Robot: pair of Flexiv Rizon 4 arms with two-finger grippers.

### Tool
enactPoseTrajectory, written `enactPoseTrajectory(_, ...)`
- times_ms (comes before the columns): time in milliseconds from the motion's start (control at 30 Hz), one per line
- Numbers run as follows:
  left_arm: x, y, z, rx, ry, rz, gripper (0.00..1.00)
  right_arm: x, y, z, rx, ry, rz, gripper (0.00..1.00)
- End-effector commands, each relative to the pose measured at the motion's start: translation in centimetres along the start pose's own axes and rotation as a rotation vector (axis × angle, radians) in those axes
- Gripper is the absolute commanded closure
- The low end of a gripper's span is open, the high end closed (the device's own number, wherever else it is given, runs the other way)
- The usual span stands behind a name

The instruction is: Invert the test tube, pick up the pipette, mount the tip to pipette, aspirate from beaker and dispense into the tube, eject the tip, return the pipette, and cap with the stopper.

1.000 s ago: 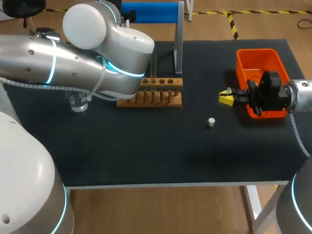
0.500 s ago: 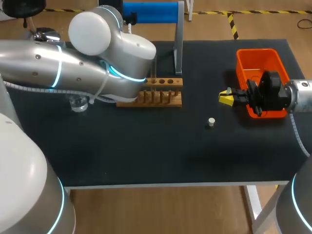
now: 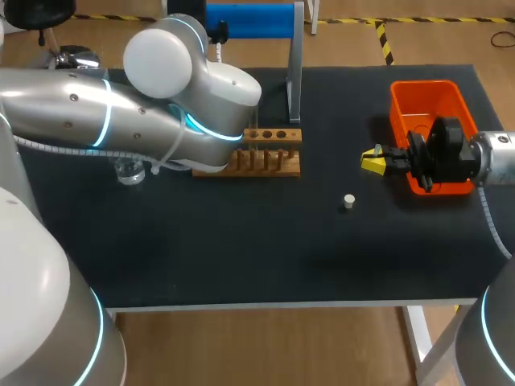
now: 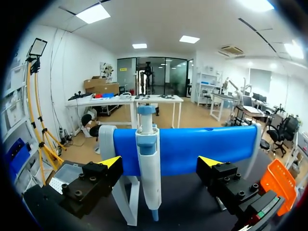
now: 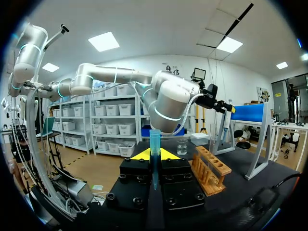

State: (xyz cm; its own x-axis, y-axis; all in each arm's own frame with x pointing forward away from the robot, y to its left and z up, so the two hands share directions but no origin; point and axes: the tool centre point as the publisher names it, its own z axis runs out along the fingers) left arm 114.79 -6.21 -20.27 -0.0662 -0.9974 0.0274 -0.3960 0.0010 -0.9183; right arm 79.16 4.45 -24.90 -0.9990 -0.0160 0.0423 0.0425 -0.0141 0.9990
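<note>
Blue-and-white pipette (image 4: 148, 163): hung upright on the blue stand (image 4: 207, 147), directly ahead of the left end effector (image 4: 160, 162), in line with the gap between its fingers, untouched.
Left end effector: fingers wide apart, one to each side of the pipette; nothing gripped.
Pipette handling: judged light, rigid, smooth plastic; best taken on the white barrel below the blue collar, clear of the plunger and the narrow nose.
Right end effector (image 5: 154, 155): clamped on a blue tip (image 5: 154, 139), held upright, narrow end down.
Tip handling: judged very light, thin-walled, easily crushed or tilted; open mouth to be left free for mounting.
Wooden rack (image 5: 211, 167): ahead of the right end effector and off to one side; one test tube (image 3: 255, 121) apparently upright in it, other holes open.
Beaker (image 5: 182, 147): clear glass, well ahead of the right end effector; liquid level not discernible.
Orange bin (image 3: 402, 100): just behind the right end effector; contents hidden.
Stopper (image 3: 348, 201): on the tabletop (image 3: 241, 249), near the right end effector, apart from it.
</note>
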Motion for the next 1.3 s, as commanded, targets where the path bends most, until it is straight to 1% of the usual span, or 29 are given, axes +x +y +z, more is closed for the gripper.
enactPoseTrajectory(33, 0.1, 0.1, 0.4, 0.003, -0.01, -0.001, 0.25, 0.1, 0.0, -0.1, 0.0, 0.0, 0.0, 1.0)
enactPoseTrajectory(100, 0.0, 0.1, 0.4, 0.004, -0.014, -0.002, 0.26, 0.1, 0.0, -0.1, 0.0, 0.0, 0.0, 1.0)
enactPoseTrajectory(133, -0.1, 0.0, 0.4, 0.005, -0.016, -0.002, 0.3, 0.1, 0.0, -0.1, 0.0, 0.0, 0.0, 1.0)
enactPoseTrajectory(200, -0.3, 0.0, 0.5, 0.006, -0.019, -0.003, 0.31, 0.1, 0.0, -0.1, 0.0, 0.0, 0.0, 1.0)
enactPoseTrajectory(267, -0.3, 0.0, 0.5, 0.007, -0.022, -0.002, 0.37, 0.1, 0.0, -0.1, 0.0, 0.0, 0.0, 1.0)
enactPoseTrajectory(367, -0.5, 0.0, 0.7, 0.007, -0.027, -0.001, 0.39, 0.1, 0.0, -0.1, 0.0, 0.0, 0.0, 1.0)
enactPoseTrajectory(433, -0.6, 0.1, 0.8, 0.007, -0.03, -0.001, 0.44, 0.1, 0.0, -0.1, 0.0, 0.0, 0.0, 1.0)
enactPoseTrajectory(500, -0.6, 0.1, 0.8, 0.006, -0.032, -0.002, 0.45, 0.1, 0.0, -0.1, 0.0, 0.0, 0.0, 1.0)
enactPoseTrajectory(533, -0.7, 0.1, 0.9, 0.006, -0.033, -0.003, 0.49, 0.1, 0.0, -0.1, 0.0, 0.0, 0.0, 1.0)
enactPoseTrajectory(567, -0.7, 0.2, 0.9, 0.006, -0.034, -0.003, 0.51, 0.1, 0.0, -0.1, 0.0, 0.0, 0.0, 1.0)
enactPoseTrajectory(1300, -0.9, 0.1, 1.8, 0.01, -0.035, -0.011, 0.52, 0.1, 0.0, -0.1, 0.0, 0.0, 0.0, 1.0)
